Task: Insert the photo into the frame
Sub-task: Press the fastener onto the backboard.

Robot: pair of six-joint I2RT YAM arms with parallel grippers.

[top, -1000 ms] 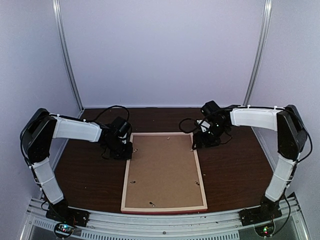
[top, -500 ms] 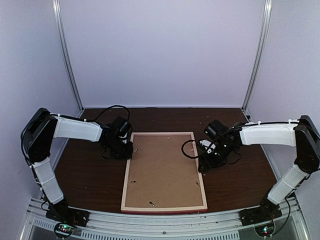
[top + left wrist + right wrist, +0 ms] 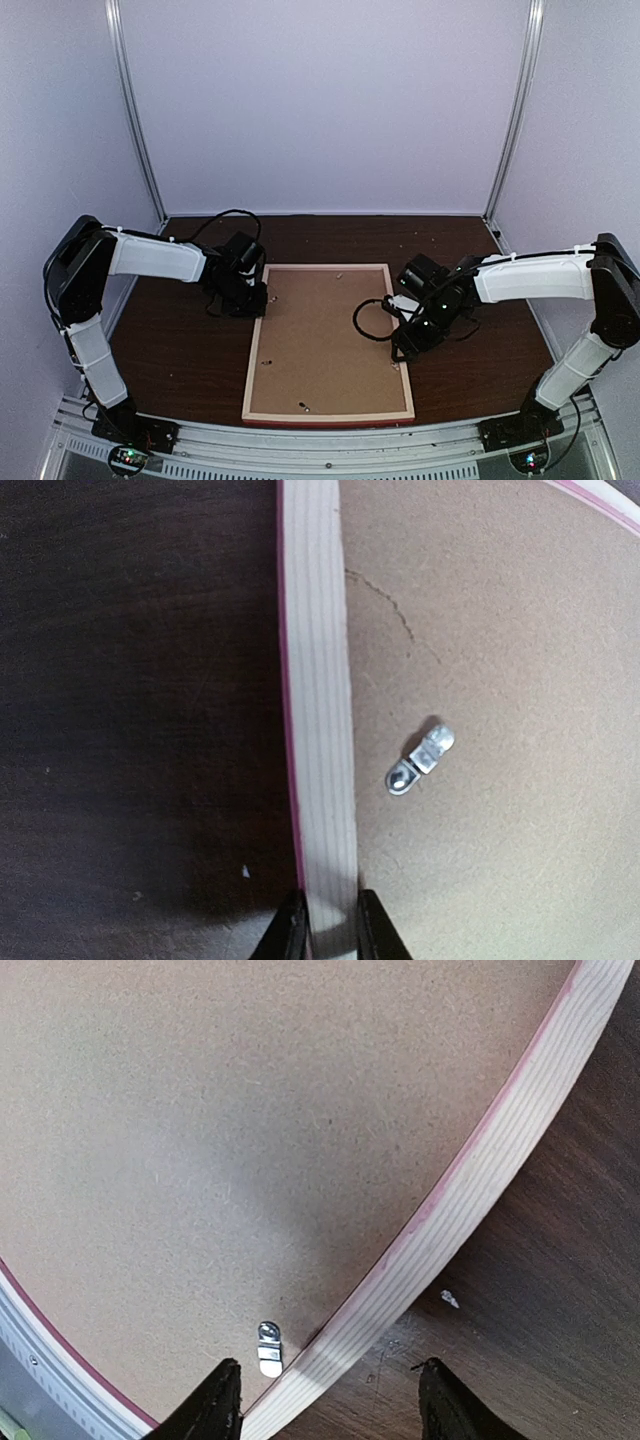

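The frame (image 3: 252,352) lies face down on the dark table, pale wood back up, with a pink edge showing along its bars. A brown backing board (image 3: 325,340) fills it. The photo is hidden. My left gripper (image 3: 258,300) is shut on the frame's left bar (image 3: 318,700), one finger on each side (image 3: 327,905). My right gripper (image 3: 402,352) hovers open over the right bar (image 3: 480,1185), its fingers (image 3: 330,1390) wide apart, one over the board and one over the table. A metal clip (image 3: 269,1348) lies just inside that bar.
Another small metal turn clip (image 3: 420,756) sits on the backing board near the left bar. Dark wooden table (image 3: 180,350) surrounds the frame. A metal rail (image 3: 320,445) runs along the near edge, and pale walls close in the back and sides.
My right arm has slid from the frame's far right corner down along the right bar toward the near side, and its jaws have narrowed a little. The left gripper has not moved.
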